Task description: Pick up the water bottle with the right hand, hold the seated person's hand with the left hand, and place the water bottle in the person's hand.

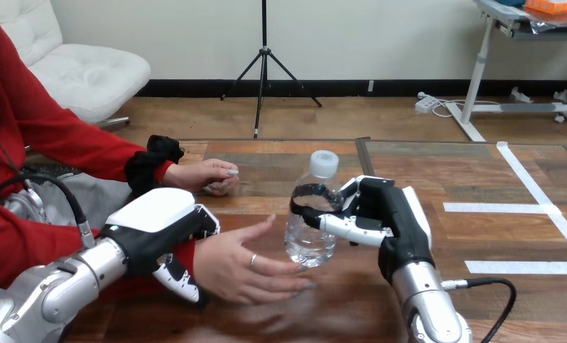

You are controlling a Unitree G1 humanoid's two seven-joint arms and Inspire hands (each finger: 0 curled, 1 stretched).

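Right hand (396,223) clamped round the water bottle (310,241), bottle upright, base just beside the fingertips of the person's open hand (241,270) to its left. Left hand (159,223) further left of the bottle, fingers (182,280) curled round that hand's wrist (199,259); person's other hand (211,175) rests on the surface (416,171) behind-left of the bottle

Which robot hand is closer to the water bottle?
Right. The right hand has its fingers curled round the water bottle. The left hand is farther away at the bottle's left, curled round the person's wrist.
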